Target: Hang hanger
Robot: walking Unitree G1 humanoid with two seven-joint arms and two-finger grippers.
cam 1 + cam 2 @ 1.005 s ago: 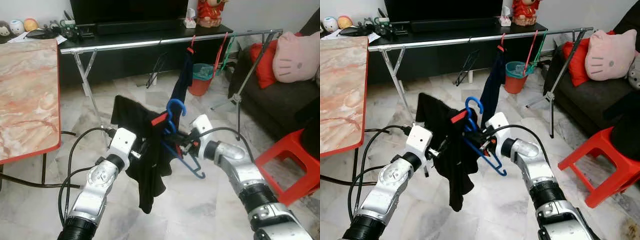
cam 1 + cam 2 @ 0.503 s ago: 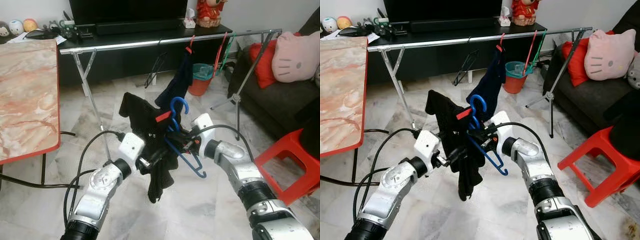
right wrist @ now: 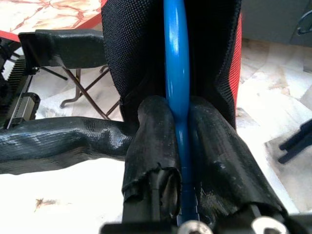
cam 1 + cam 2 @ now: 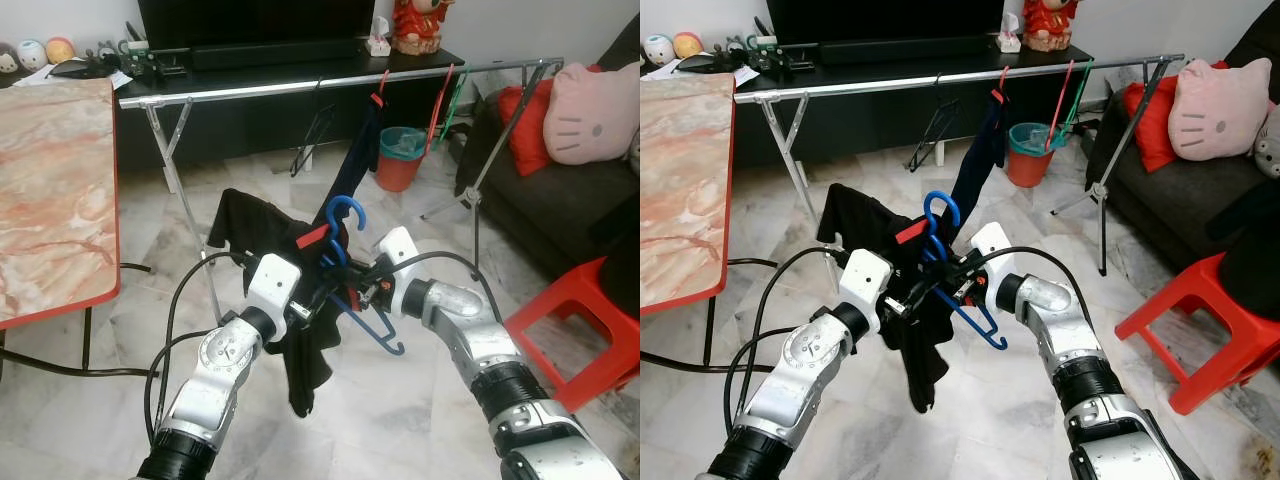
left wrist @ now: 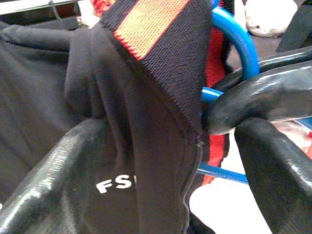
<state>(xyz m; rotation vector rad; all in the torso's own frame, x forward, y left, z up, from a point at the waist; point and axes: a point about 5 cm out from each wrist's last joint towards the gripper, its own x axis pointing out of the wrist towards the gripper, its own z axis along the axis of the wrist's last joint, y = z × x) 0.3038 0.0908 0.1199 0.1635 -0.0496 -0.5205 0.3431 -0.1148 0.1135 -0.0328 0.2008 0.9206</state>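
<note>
In front of the robot, mid-air above the marble floor [image 4: 400, 420], both arms meet w/ a blue hanger [image 4: 352, 262] and a black garment [image 4: 300, 300] between them. Right pincer [image 3: 178, 141] is pinched on the blue hanger's neck, its two black fingers [image 3: 214, 161] pressed against the plastic from either side; hook [image 4: 938, 212] points up, the lower bar slants down toward the robot's right. Left pincer [image 4: 315, 300] is open around the black garment near its zip and collar (white letters "FS" show on the cloth in the left wrist view, plus an orange-red knit band [image 5: 146, 22] at the collar edge). Garment is draped over the hanger's left shoulder, bunched at top, rest hanging down in a long tail toward the floor, not touching it.

Behind, well apart from the pincers, a silver drying rack rail [image 4: 330, 85] runs across the room on folding legs. On the rail: a dark garment on a red hanger [image 4: 372, 130], a black empty hanger [image 4: 315, 135], then red and green hangers [image 4: 445, 100] near the right end. Marble-top desk [image 4: 50, 190] w/ red edge at the robot's left; red plastic stool [image 4: 590, 320] and a sofa w/ pink cat-face cushion [image 4: 595, 95] at its right. Teal-lined orange bin [image 4: 403, 158] sits beyond the rack, near the black TV console [image 4: 250, 70].
</note>
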